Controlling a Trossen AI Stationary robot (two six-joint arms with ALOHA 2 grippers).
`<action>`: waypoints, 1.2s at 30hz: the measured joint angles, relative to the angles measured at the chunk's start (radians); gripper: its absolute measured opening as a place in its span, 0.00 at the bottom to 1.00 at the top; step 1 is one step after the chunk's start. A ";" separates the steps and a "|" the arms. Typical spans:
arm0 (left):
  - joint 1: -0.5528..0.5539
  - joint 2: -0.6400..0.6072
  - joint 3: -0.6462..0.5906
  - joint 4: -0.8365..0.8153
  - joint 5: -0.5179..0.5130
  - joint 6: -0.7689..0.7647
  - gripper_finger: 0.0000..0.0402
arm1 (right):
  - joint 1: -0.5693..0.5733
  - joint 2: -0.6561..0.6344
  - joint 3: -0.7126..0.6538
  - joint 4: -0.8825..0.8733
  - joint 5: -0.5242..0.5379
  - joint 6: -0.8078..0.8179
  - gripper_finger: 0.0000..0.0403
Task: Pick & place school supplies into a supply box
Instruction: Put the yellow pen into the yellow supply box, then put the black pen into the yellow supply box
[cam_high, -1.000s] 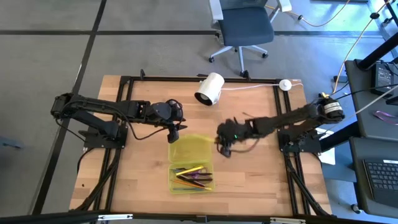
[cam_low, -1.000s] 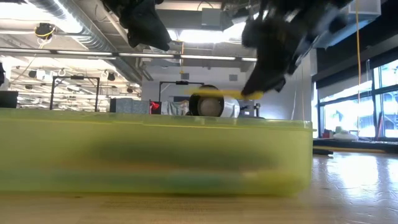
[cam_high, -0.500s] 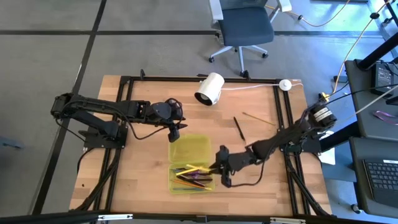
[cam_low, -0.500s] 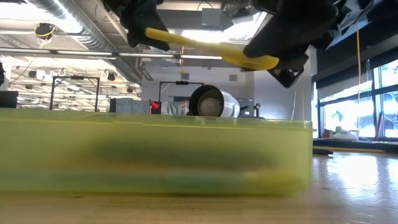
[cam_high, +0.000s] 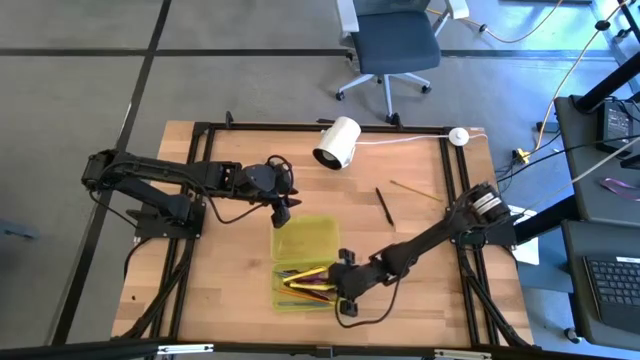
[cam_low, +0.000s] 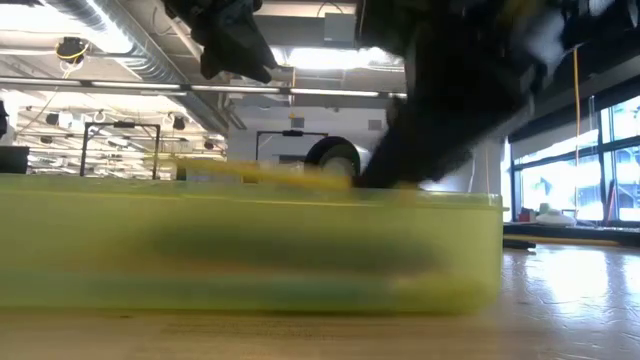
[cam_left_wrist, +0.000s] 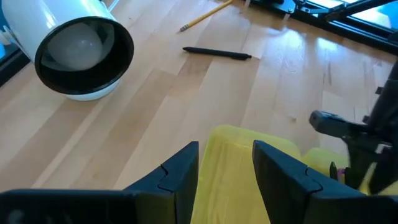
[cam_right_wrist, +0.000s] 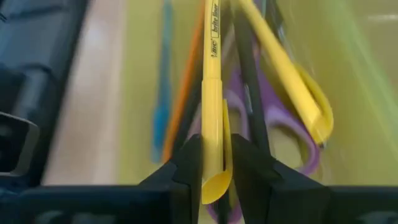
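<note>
The supply box is a shallow yellow-green tray at mid-table; it also fills the low view. Several pens and purple-handled scissors lie in its near half. My right gripper is at the box's right wall, shut on a yellow pen that reaches out over the pens inside. My left gripper hovers open above the box's far end, touching nothing. A black pen and a wood-coloured pencil lie flat on the table, right of the box. My right gripper pinches the yellow pen's capped end between its two fingers. The pen runs forward along the fingers, out over the box from its right side. It sits roughly level at the box's rim height. Whether its far end rests on the pens below, I cannot tell.
A white cylinder with a cable lies on its side near the table's far edge. A black frame borders the wooden table. Bare wood shows left and right of the box. An office chair stands beyond the table.
My right gripper carried the yellow pen from the middle right of the table toward the near edge and leftward, then down to the box's right wall. The pen came down from well above the box to about rim height over the pens inside.
</note>
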 joint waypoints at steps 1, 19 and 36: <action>0.000 0.000 0.000 -0.002 0.000 0.000 0.36 | 0.000 0.011 0.008 -0.019 0.000 0.000 0.19; 0.000 0.000 0.000 -0.011 0.015 0.000 0.36 | -0.001 0.025 0.018 -0.049 -0.033 -0.020 0.22; 0.000 0.000 0.000 -0.041 0.028 0.002 0.36 | -0.034 -0.035 0.261 -0.529 0.098 -0.132 0.47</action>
